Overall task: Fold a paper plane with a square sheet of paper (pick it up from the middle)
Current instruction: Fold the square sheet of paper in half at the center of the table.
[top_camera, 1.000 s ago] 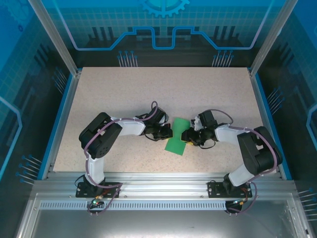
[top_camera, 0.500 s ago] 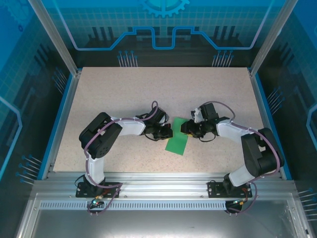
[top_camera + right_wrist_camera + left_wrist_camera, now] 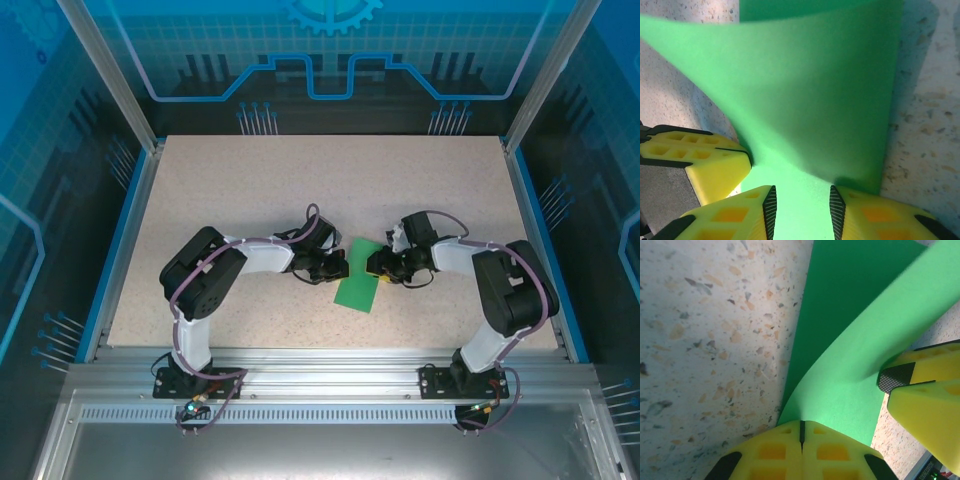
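Square sheet of paper (image 3: 358, 290), one: left end effector (image 3: 801, 426) pinches it, right end effector (image 3: 802, 202) narrowly parted.

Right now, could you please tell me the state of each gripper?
Left gripper: closed, pinching the green sheet of paper.
Right gripper: open, fingers apart over the sheet, not clamping it.

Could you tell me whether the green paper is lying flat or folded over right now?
Partly folded over: a flap of the thin bright-green paper square arcs up above the layer lying on the speckled table.
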`<control>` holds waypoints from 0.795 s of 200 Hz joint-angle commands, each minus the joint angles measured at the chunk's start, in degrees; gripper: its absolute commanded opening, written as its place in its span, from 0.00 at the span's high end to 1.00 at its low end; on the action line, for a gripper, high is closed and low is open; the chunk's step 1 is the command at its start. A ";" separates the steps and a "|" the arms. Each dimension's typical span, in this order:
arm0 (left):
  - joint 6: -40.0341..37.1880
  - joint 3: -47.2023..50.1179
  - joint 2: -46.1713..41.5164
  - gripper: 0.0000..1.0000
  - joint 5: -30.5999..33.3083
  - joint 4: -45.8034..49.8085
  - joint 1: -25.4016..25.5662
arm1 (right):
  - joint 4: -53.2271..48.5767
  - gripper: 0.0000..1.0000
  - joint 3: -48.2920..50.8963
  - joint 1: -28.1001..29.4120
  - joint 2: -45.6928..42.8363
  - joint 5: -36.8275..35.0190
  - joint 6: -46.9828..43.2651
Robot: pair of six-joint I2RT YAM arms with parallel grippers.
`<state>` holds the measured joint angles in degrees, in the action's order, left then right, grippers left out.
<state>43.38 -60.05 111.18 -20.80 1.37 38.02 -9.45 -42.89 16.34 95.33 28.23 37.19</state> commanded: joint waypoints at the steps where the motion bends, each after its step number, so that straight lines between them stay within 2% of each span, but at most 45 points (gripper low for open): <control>1: -1.14 0.82 2.64 1.00 1.90 7.95 0.82 | -3.96 0.63 -2.70 -0.70 -2.76 -1.70 -1.02; 42: -1.21 0.64 2.64 1.00 1.77 8.12 0.80 | -4.13 0.63 -5.97 -1.39 0.04 -0.79 -2.08; 107: -1.54 0.88 2.12 1.00 2.05 8.61 0.82 | 0.50 0.64 -3.04 -2.88 7.21 -1.05 -0.41; 159: -1.62 0.92 1.92 1.00 1.94 8.74 0.78 | -3.46 0.63 -7.02 -3.00 1.18 -0.48 -1.01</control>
<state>43.31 -60.31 111.18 -20.64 2.22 38.06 -9.50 -47.40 14.20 99.31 28.75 36.60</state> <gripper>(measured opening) 0.060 0.371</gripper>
